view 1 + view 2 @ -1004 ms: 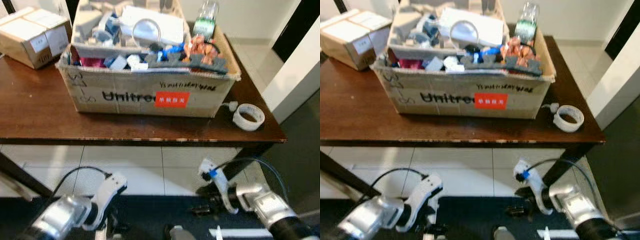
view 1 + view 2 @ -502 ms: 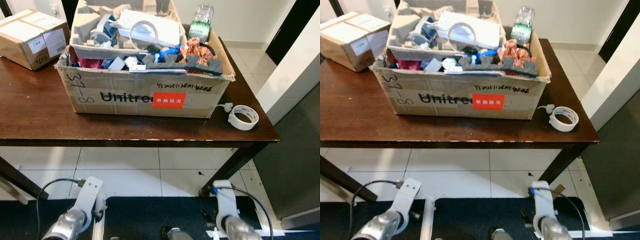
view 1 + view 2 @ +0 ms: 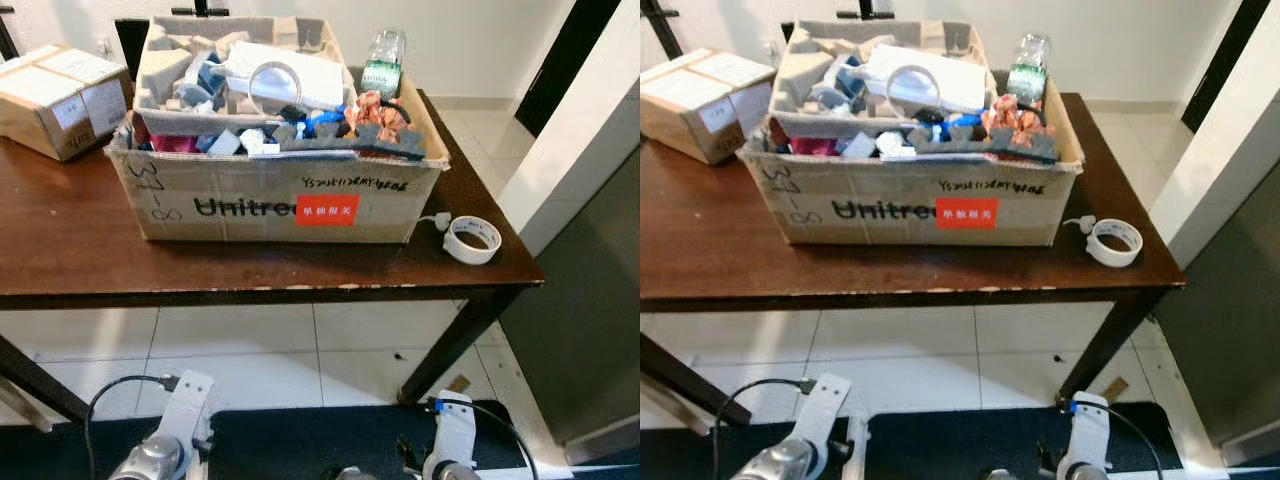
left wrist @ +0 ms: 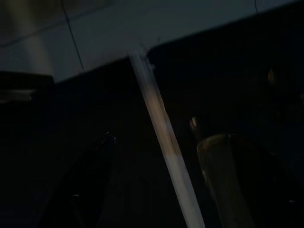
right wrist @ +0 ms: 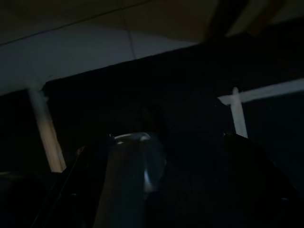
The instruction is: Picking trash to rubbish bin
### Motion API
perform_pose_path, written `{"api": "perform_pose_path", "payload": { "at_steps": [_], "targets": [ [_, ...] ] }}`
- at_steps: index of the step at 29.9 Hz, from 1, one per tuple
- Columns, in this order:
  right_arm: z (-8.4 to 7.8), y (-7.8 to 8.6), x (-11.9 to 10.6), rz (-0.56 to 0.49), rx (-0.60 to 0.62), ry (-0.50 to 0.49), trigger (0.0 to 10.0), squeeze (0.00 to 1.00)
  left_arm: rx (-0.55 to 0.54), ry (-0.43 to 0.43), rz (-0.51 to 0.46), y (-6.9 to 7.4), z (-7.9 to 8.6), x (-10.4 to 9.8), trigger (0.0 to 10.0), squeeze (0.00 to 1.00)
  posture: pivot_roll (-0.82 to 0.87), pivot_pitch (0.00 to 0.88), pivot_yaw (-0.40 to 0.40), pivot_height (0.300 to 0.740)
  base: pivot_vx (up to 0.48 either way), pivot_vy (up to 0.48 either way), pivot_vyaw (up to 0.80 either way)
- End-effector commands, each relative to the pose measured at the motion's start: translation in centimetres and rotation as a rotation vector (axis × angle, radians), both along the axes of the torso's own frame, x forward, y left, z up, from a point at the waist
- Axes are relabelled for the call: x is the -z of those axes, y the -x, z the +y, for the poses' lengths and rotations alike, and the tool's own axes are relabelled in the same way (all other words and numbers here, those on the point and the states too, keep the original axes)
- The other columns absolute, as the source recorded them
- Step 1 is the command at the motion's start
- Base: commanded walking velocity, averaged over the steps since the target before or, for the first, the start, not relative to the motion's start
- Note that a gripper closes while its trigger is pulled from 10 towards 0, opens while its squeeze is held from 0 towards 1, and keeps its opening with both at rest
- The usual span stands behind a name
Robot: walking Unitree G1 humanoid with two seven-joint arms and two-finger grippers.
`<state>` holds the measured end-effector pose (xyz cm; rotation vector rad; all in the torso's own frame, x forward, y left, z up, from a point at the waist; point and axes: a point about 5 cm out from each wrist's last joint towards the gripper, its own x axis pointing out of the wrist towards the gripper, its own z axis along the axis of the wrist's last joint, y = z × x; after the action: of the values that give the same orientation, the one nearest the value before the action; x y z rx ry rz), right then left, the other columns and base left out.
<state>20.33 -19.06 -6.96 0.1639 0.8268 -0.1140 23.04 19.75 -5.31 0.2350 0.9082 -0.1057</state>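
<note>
Cardboard box [image 3: 270, 205] of trash on brown table [image 3: 70, 250], printed "Unitree", red sticker, "37-8" handwritten. Tape roll [image 3: 471, 239] just beside. Both arms hanging low; claw state impossible to tell.

I log: brown table [image 3: 70, 250]; small sealed carton [image 3: 60, 95] at its far left corner; tape roll [image 3: 471, 239] near right edge; white tiled floor [image 3: 250, 350] below; dark mat [image 3: 960, 440] nearest me.
</note>
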Motion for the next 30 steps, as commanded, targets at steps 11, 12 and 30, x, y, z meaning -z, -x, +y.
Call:
{"api": "perform_pose_path", "payload": {
  "at_steps": [11,12,30],
  "targets": [
    [0.8,1.2,1.1,0.107,-0.073,0.052,10.0,0.00,-0.009,-0.036,-0.036,0.2,-0.2,0.4,10.0,0.00,0.06,0.058,-0.019,0.740,0.000,0.000,0.00],
    [0.8,1.3,1.1,0.110,-0.066,0.050,10.0,0.00,-0.012,-0.034,-0.034,0.4,-0.2,0.5,10.0,0.00,0.06,0.061,-0.021,0.740,0.000,0.000,0.00],
    [0.1,2.7,1.7,0.150,-0.067,0.072,10.0,0.00,-0.038,0.014,-0.012,2.1,-0.8,1.6,10.0,0.00,0.04,0.092,-0.040,0.740,0.000,0.000,0.00]
  ]
}}
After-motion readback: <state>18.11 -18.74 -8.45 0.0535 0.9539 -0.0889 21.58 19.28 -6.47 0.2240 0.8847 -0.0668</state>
